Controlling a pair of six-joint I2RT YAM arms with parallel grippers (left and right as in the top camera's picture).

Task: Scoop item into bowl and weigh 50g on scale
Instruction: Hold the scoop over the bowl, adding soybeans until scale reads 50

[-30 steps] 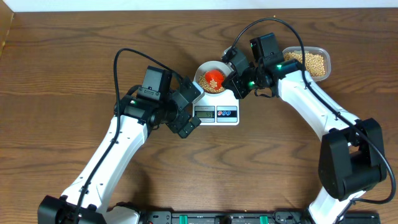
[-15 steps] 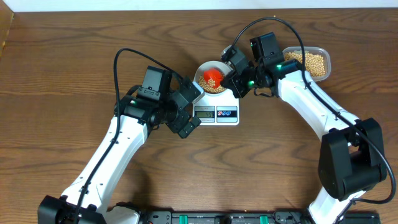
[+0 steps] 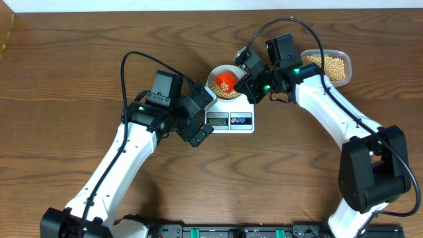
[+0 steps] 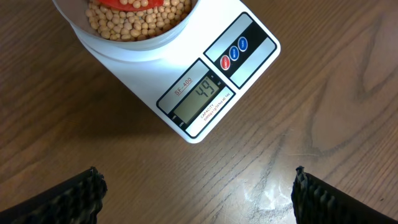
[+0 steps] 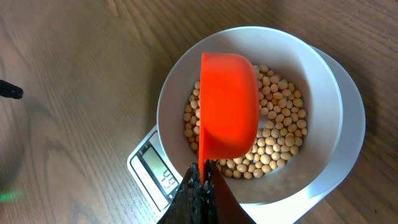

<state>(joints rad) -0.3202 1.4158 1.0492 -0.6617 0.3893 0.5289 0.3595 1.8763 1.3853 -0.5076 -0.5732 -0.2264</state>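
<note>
R fingers, pinching the orange plastic scoop, are prob. needing tiny taps, dropping few round tan beans into pale round bowl w/ flat white scale nearly there; L fingers gaping, empty.

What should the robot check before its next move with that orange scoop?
1. The bowl sits on the scale: ok.
2. The display reads fifty: not ok, it shows 49.
3. The right gripper is shut on the orange scoop: ok.
4. Scoop is above the bowl, over the beans: ok.
5. Beans left in scoop: cannot tell.
6. The left gripper is open, apart from the scale: ok.
</note>
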